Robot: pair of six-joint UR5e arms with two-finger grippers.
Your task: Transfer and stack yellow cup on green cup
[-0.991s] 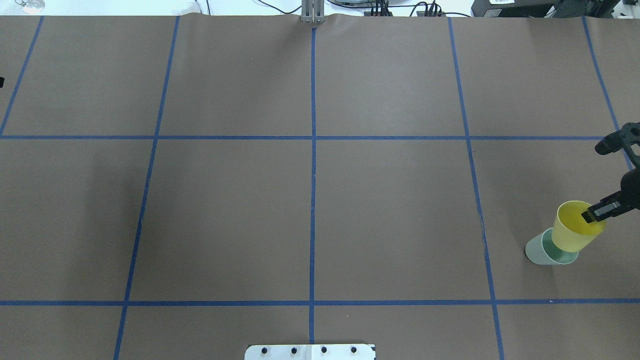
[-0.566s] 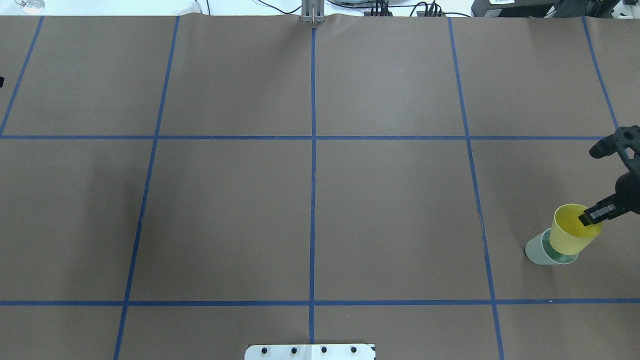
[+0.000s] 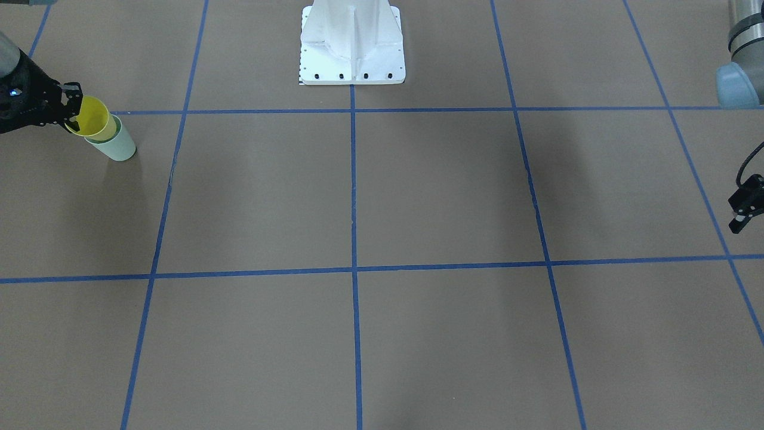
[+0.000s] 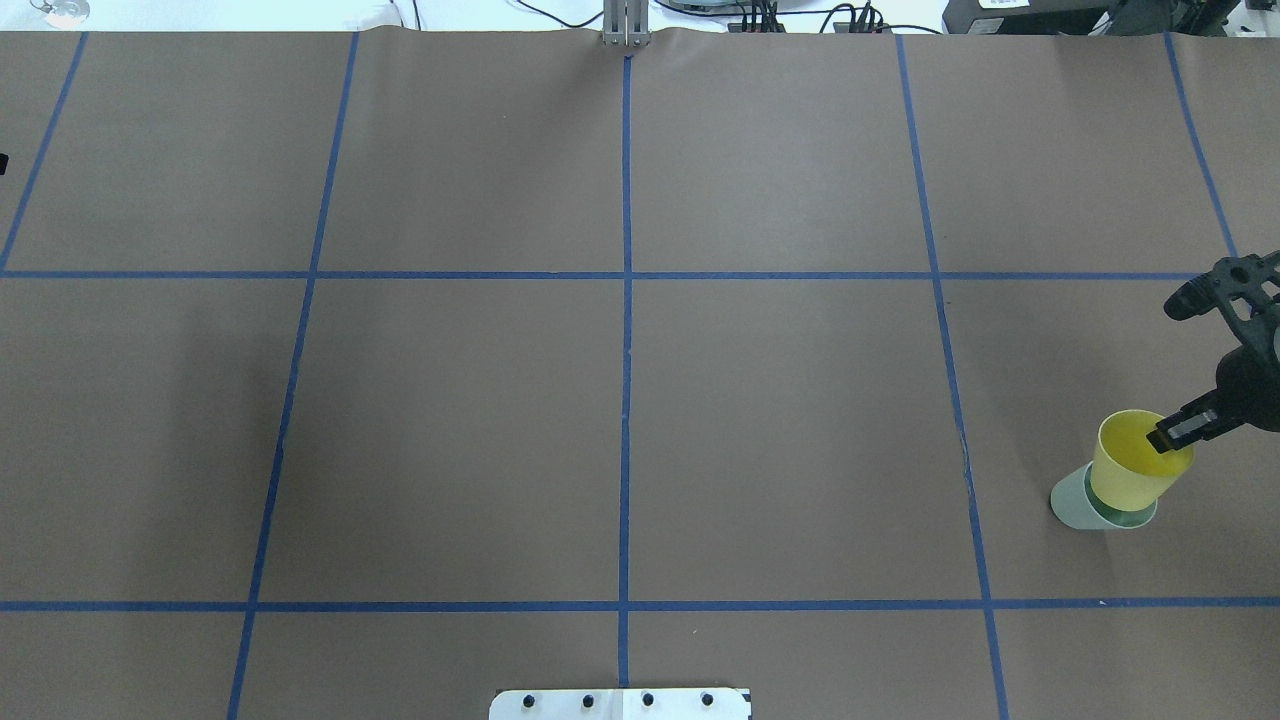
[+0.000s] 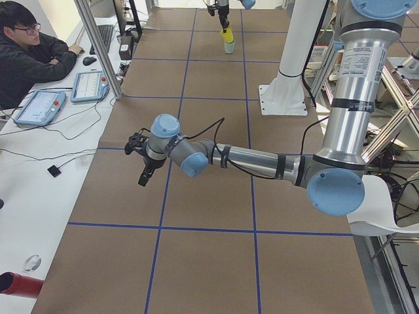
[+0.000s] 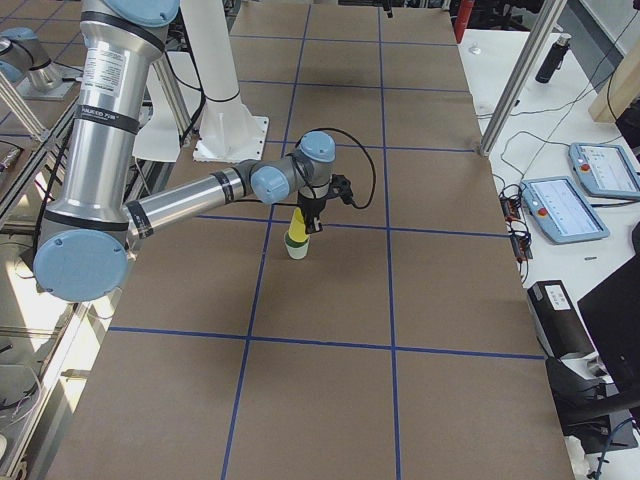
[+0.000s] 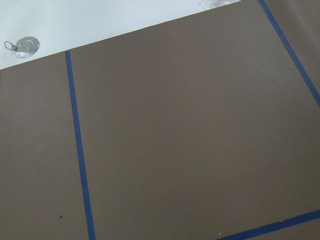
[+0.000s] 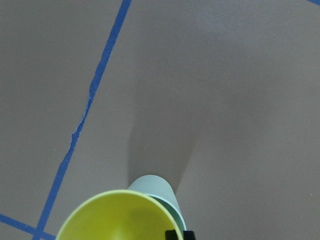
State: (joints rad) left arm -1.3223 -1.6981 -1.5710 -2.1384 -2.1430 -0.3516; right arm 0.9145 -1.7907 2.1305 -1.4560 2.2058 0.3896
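Yellow on mint at the edge of the front-facing view: yellow cup (image 3: 94,117) entered base-first into green cup (image 3: 118,147), with a good band of yellow wall showing above the green rim. Pinched at the rim by right gripper (image 3: 73,108), drawn narrow onto the cup wall. Left gripper (image 3: 742,210) at the opposite edge, well apart from both cups, too small to tell whether spread or closed.

Overhead view: one finger inside the yellow mouth, the other outside it. Green cup standing on the brown paper table (image 4: 450,420) near a blue tape line (image 4: 960,430), peeking out from under the yellow one.

Left side view: both cups tiny at the far end. Left gripper hanging over the paper, away from the work.

Right side view: close to upright, yellow over green, with the arm reaching in from above.

Left wrist view: paper, tape and a small round metal thing on the white table edge, no cup.

Right wrist view: yellow rim close under the camera, green cup just beyond it, roughly in line.

Judged as the last lowering of the stack, nearly done but not seated. Next: ease down until snug with the axes lined up, then spread the fingers and lift straight up, without dragging the rim or tipping the pair.
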